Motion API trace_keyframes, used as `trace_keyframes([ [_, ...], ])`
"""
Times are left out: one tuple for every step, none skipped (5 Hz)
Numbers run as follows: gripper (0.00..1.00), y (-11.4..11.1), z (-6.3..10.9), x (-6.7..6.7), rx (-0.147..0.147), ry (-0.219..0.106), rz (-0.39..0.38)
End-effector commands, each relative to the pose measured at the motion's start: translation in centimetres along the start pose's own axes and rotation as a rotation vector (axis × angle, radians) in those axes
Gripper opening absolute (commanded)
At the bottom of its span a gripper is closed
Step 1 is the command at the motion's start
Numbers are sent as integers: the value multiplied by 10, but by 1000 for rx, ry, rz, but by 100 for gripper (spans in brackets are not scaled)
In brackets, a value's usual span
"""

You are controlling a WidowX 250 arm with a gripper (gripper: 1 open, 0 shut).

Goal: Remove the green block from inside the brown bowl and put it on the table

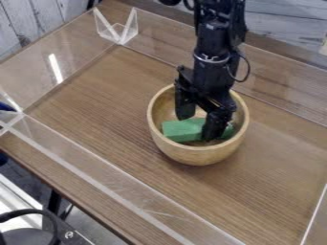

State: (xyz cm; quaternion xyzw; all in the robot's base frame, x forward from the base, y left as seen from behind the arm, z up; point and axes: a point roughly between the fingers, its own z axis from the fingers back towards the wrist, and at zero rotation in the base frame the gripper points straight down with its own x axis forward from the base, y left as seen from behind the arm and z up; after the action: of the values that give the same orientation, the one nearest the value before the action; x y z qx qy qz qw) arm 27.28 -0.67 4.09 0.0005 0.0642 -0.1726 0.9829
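Note:
The brown bowl (177,149) sits on the table (102,105) right of centre. The green block (181,129) lies flat inside it, partly hidden by my arm. My black gripper (200,119) points straight down into the bowl, open, with one finger on each side of the block's middle. The fingertips (215,128) reach down to about the block's level; I cannot tell if they touch it.
Clear acrylic walls (76,177) edge the tabletop on all sides. A small clear V-shaped bracket (118,27) stands at the far left corner. Bare wood lies left of and in front of the bowl.

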Motion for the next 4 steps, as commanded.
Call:
trace_keyframes([
  [100,1,2,7,12,-35,-15],
  [0,2,-4,8,10,-41,-22],
  [0,2,-6,9,8,-56,-35],
  [0,1,-6,8,7,-77,-60],
])
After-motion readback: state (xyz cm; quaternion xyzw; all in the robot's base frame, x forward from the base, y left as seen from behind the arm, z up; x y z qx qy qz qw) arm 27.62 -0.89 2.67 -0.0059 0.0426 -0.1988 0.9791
